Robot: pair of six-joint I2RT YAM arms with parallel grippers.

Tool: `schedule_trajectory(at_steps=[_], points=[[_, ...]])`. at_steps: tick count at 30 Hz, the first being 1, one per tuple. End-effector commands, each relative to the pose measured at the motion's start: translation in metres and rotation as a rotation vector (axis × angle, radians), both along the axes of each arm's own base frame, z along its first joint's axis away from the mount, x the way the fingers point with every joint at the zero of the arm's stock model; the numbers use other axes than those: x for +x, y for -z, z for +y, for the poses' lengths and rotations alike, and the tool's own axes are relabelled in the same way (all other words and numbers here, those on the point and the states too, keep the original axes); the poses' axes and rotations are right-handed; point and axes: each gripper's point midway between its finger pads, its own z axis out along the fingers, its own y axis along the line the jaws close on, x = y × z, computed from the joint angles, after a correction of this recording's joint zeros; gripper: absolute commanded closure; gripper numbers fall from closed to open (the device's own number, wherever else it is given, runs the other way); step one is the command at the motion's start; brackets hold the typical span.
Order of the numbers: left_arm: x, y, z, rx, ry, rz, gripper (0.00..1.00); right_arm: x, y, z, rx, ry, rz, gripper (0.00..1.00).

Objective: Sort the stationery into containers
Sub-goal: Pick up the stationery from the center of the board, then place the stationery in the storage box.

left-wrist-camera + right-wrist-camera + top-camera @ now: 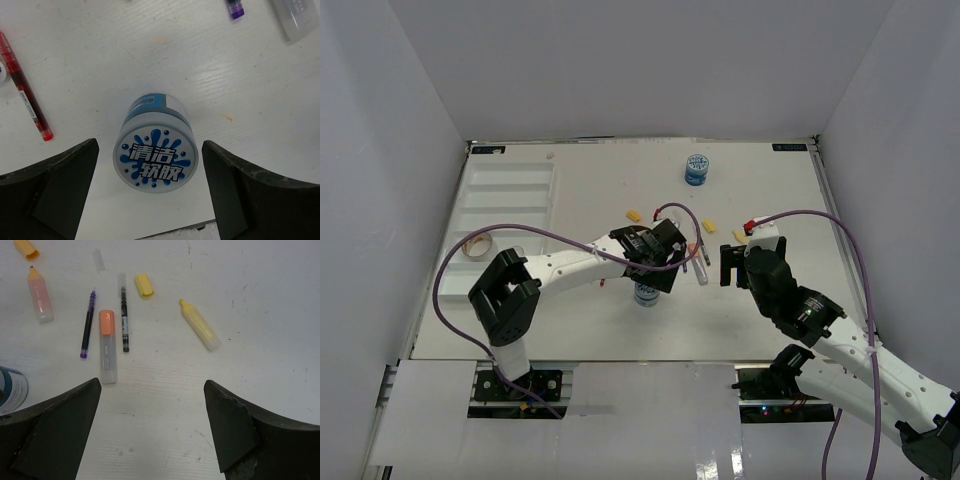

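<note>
From overhead, the white tray (510,195) lies at ten o'clock on the surface (590,170), a tan tape roll (477,246) inside it toward its near end and a blue-white tub (697,168) standing alone toward one o'clock. The left claw (658,268) reaches to the centre over a second tub (647,292), well apart from the tray. The right claw (728,265) hangs at three o'clock of it, above scattered markers. In the left wrist view, that second tub stands upright, its axis vertical and its printed lid facing the camera. The dark fingers (60,185) stand wide apart at nine and three o'clock, neither touching it; I judge this a line-up to pinch the round wall across its width. A red pen (25,87) lies from eleven to five o'clock at the left edge. In the right wrist view the jaws are likewise spread and hold nothing. Beyond them, an orange-capped marker (107,346), a purple pen (88,322) and a black pen (124,317) lie roughly parallel, twelve to six. A yellow highlighter (200,325) points its tip to eleven o'clock, with a loose yellow cap (144,284) near. The spread probably suits a drop onto one of these across its long axis.
</note>
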Motion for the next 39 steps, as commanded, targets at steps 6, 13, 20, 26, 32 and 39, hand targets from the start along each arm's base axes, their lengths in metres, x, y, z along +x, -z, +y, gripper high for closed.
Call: schedule_trajectory(at_steps=[6,13,20,26,32,39], points=[[0.005,-0.001,-0.004,-0.009,-0.016,-0.020,0.18,0.000,-0.001,0.001,0.040,0.010,-0.008,0.10],[0.002,-0.015,-0.005,-0.051,-0.024,-0.022,0.44,0.000,-0.001,0.003,0.047,0.005,-0.004,0.10],[0.058,-0.061,0.044,-0.086,-0.190,-0.093,0.55,0.000,-0.007,0.012,0.069,-0.036,-0.001,0.10],[0.149,-0.118,0.137,-0.105,-0.412,-0.211,0.55,0.003,-0.012,0.028,0.071,-0.100,0.017,0.10],[0.237,-0.187,0.230,-0.131,-0.604,-0.413,0.55,0.006,-0.013,0.047,0.062,-0.187,0.030,0.10],[0.308,-0.198,0.319,-0.123,-0.770,-0.503,0.56,0.006,-0.003,0.077,0.083,-0.299,0.099,0.10]])
